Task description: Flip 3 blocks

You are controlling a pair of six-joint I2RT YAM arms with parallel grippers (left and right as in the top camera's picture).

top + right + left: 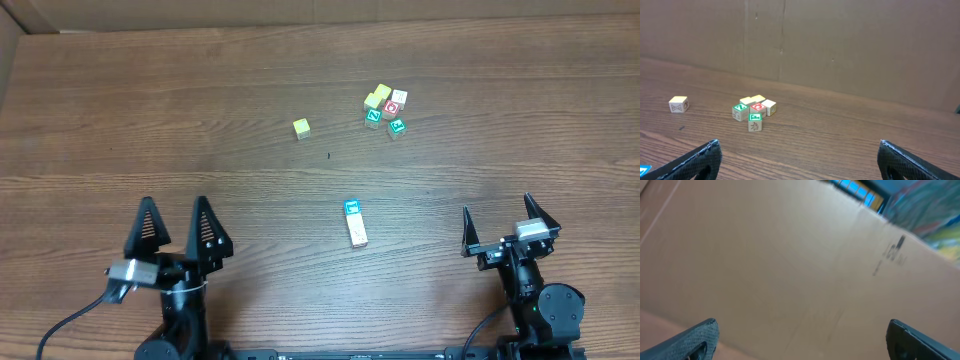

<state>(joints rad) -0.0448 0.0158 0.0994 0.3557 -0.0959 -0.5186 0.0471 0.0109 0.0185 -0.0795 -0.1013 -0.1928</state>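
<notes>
Both the left gripper (175,201) and right gripper (496,204) gape wide, empty, well apart from the blocks (357,233).

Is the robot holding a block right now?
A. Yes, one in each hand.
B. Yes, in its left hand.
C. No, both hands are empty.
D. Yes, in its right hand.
C: the left gripper and the right gripper both stand open with nothing between their fingers, and the teal-topped block between them lies on the table, apart from both.

Overhead looks down; right wrist faces the same block cluster (391,108) (758,107).
</notes>
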